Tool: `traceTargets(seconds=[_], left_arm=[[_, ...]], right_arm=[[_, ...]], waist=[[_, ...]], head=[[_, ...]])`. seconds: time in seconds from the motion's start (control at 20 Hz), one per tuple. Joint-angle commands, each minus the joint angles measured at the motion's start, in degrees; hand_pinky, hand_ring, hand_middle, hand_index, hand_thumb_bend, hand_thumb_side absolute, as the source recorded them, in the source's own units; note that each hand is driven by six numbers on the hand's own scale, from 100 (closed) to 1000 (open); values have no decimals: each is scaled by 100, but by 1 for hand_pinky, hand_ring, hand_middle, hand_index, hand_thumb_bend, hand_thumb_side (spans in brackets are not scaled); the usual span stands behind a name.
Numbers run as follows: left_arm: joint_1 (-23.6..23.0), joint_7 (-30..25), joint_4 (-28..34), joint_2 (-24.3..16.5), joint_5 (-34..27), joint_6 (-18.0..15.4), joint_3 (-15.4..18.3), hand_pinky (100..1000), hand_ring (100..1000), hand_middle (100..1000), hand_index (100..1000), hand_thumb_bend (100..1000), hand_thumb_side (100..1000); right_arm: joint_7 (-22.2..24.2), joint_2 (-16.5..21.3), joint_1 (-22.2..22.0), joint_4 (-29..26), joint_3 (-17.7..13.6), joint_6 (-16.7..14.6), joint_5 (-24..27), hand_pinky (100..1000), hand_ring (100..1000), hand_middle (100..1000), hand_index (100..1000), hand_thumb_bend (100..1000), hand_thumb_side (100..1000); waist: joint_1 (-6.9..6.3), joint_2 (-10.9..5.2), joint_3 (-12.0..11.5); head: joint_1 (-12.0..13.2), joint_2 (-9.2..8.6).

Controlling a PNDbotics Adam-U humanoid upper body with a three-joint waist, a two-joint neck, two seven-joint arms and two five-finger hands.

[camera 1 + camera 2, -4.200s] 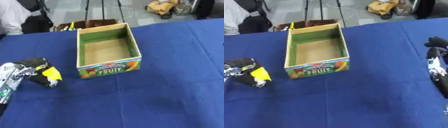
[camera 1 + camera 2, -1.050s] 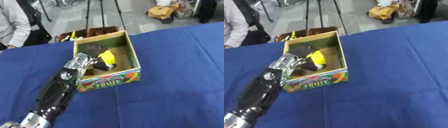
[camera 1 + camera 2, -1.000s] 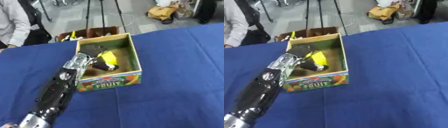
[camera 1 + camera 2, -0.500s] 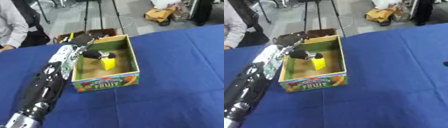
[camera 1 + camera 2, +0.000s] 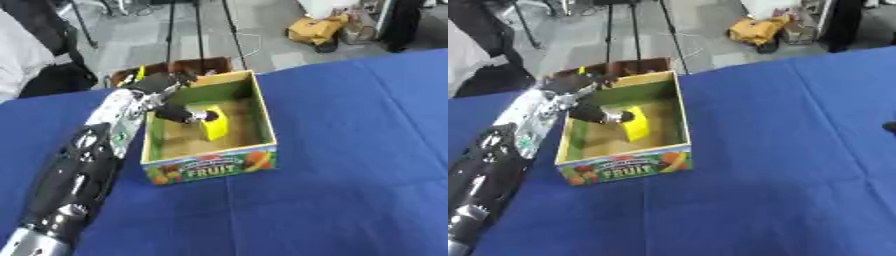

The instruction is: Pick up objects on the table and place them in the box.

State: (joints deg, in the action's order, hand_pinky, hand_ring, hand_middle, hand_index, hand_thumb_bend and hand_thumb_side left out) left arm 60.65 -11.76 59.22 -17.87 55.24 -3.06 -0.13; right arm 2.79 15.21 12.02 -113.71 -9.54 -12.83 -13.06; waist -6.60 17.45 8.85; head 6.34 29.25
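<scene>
left robot hand (image 5: 164, 89): over box's far-left rim, fingers curled, touching black end of the object; grasp unclear
yellow object (image 5: 213, 123): inside box (image 5: 213, 166), long axis near-far
surface (image 5: 350, 165): blue cloth

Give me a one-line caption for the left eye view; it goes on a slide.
Robot's left hand reaches over the cardboard fruit box on the blue tablecloth, a yellow block lying inside.

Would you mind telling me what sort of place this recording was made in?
Probably a lab or workshop: a table under a blue cloth, black tripod legs on a grey floor behind it, and a cardboard box printed FRUIT.
</scene>
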Motion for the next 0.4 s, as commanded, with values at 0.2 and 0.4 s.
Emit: traceTargets(seconds=[0.2, 0.4], left_arm=[[-14, 824, 693, -243, -846, 452, -105, 628, 775, 781, 933, 724, 1000], [-80, 1037, 1033, -563, -1082, 286, 194, 539, 670, 663, 839, 483, 1000]], right_arm=[[-1, 43, 6, -89, -41, 9, -14, 833, 949, 678, 823, 100, 770], [-69, 16, -117, -89, -134, 82, -19, 833, 948, 677, 823, 100, 767]], waist=[[51, -118, -9], [122, -269, -297]], head=[[-49, 52], [-409, 159]])
